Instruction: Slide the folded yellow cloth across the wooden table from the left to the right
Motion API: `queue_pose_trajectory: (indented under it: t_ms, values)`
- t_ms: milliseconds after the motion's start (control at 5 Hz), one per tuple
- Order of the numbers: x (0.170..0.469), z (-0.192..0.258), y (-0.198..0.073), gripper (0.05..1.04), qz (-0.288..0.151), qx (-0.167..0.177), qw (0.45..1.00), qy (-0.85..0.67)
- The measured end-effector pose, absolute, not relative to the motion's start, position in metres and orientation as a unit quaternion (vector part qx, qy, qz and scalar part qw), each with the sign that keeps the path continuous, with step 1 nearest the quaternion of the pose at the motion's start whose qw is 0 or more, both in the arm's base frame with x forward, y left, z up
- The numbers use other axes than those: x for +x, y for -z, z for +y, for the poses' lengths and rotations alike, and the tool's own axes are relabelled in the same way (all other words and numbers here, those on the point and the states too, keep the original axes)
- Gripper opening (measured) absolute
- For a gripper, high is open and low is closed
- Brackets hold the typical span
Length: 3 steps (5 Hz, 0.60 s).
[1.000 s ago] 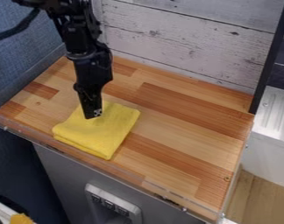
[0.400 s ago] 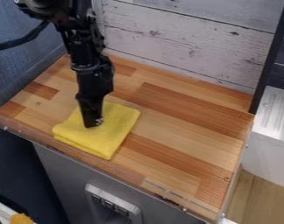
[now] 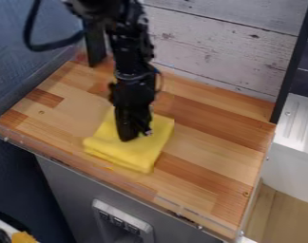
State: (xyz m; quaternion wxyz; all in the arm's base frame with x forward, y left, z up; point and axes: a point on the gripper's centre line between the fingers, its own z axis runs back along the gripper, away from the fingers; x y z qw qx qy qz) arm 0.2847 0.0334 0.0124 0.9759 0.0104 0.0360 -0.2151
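The black gripper (image 3: 132, 135) hangs down over the left half of the wooden table, its tip on or just above the middle of a yellow folded cloth (image 3: 127, 152). The cloth lies flat in a rough square of several layers, one side facing the table's front edge. The gripper covers part of the cloth's back half. How its fingertips meet the fabric is hidden.
The wooden tabletop (image 3: 210, 142) has a clear low rim along its front edge. A whitewashed plank wall (image 3: 214, 52) stands behind, with a black post (image 3: 290, 71) at the back right. A white ridged unit (image 3: 299, 123) is at the right.
The gripper moved a little toward the front, then to the right. The yellow cloth slid right along with it, staying folded, and more of the arm shows at the top.
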Motion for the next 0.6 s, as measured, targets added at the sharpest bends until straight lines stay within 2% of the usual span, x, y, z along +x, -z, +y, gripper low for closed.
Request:
queue_pose_trajectory:
  t_ms: [200, 600]
  values:
    - [0.301, 0.016, -0.013, 0.063, 0.025, 0.026, 0.986, 0.162]
    - [0.32, -0.014, -0.012, 0.063, 0.002, 0.03, 0.997, 0.072]
